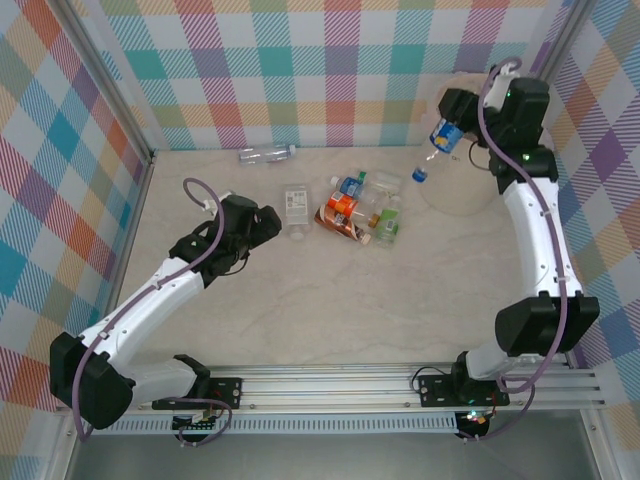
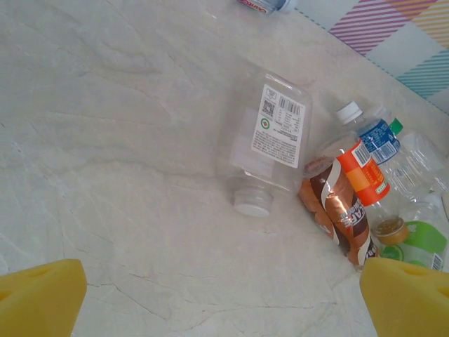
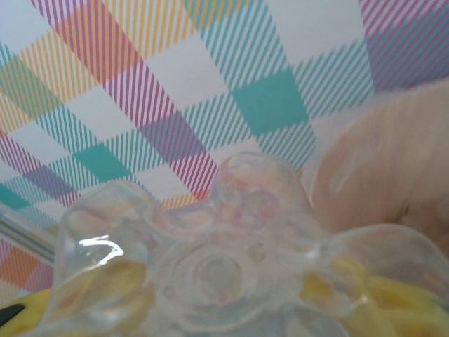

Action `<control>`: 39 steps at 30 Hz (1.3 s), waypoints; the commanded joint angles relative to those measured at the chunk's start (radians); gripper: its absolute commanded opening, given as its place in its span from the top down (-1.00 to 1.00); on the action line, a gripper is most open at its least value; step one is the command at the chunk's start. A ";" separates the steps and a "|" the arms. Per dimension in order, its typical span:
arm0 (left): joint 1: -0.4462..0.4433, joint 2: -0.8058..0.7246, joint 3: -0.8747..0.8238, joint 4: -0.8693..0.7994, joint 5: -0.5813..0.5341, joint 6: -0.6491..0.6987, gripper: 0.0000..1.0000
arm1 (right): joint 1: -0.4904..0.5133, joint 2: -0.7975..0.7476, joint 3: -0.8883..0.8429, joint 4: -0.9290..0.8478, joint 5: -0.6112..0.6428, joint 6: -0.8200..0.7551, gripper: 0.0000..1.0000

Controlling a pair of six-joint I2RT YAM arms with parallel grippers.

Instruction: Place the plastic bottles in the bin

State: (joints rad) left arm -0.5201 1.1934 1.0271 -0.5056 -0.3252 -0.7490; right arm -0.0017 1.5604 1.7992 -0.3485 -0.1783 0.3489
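Right claw [image 1: 455, 128] was pinching a blue-label bottle [image 1: 443, 138] cap-down over the bin [image 1: 455, 197] at the far right, ready to drop I'd guess, while the left claw [image 1: 266, 226] hung spread wide beside the other bottles [image 1: 355, 210] on the tabletop [image 1: 330, 310], probably picking next.

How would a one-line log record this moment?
right gripper: shut on blue-label bottle, by bin | left gripper: open, near clear bottle | table: several bottles lying

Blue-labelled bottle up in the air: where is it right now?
Top view, far right: the blue-labelled bottle hangs cap-down in the right pincer, over the bin's left side.
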 commanded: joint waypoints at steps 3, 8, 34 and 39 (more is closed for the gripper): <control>0.016 -0.018 -0.007 -0.027 -0.027 -0.018 -1.00 | -0.044 0.058 0.187 0.003 0.104 -0.082 0.21; 0.019 -0.013 -0.011 -0.025 -0.028 -0.017 -0.99 | -0.067 0.109 0.279 0.044 0.309 -0.156 0.23; 0.020 0.065 0.003 -0.032 0.017 -0.050 -1.00 | -0.091 0.399 0.395 -0.245 0.491 -0.391 0.18; 0.020 0.089 0.020 -0.047 0.014 -0.049 -1.00 | -0.091 0.522 0.546 -0.352 0.502 -0.423 0.12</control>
State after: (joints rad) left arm -0.5137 1.2675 1.0218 -0.5251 -0.3077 -0.7929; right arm -0.0860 2.0300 2.2753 -0.6086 0.3058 -0.0387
